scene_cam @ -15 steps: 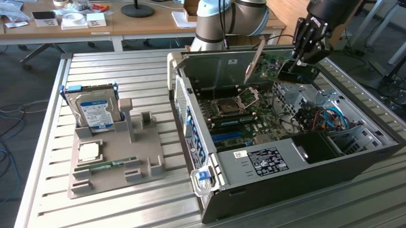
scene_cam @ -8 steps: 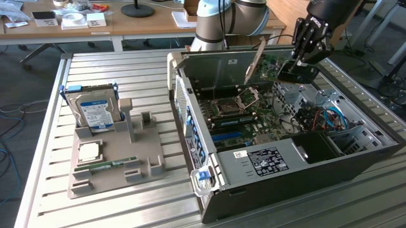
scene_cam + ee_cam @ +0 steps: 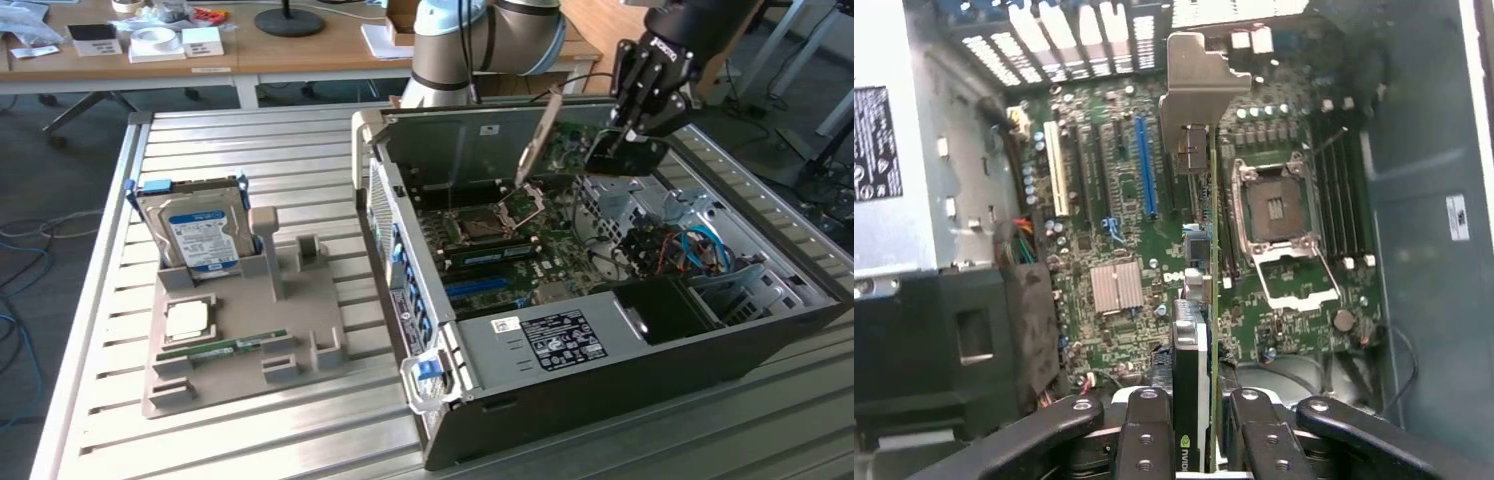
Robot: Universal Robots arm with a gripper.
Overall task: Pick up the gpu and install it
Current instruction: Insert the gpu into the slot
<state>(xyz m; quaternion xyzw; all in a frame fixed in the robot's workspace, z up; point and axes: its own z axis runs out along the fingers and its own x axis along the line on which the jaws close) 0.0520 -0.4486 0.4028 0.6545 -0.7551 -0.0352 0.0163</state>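
- Where the wrist view looks along the black metal jaws, they are closed narrow on the gpu [image 3: 1191,385], a thin flat circuit card seen edge-on, with a black cooler block on one face and a bent silver bracket at its far end.
- In that view the gpu hangs over the green motherboard [image 3: 1114,215], its edge lined up between the row of long expansion slots, one of them the blue plastic slot [image 3: 1144,165], and the square silver processor socket [image 3: 1279,210], whose frame stands open.
- Whether the card's far end touches the board cannot be told.
- A small silver finned heat sink [image 3: 1116,285] sits on the board near the blue slot.
- In the exterior view the jaws reach down over the far end of the open dark grey computer case [image 3: 601,370], which lies on its side on the slatted silver metal desk [image 3: 267,160]; a dark block hangs between them, above the board.
- Toward the exterior view's left, well apart from the case, a grey moulded holder [image 3: 254,370] carries the silver blue-labelled hard drive [image 3: 200,235] upright, a square silver processor chip [image 3: 187,318] and the narrow green memory stick [image 3: 220,350] lying flat.
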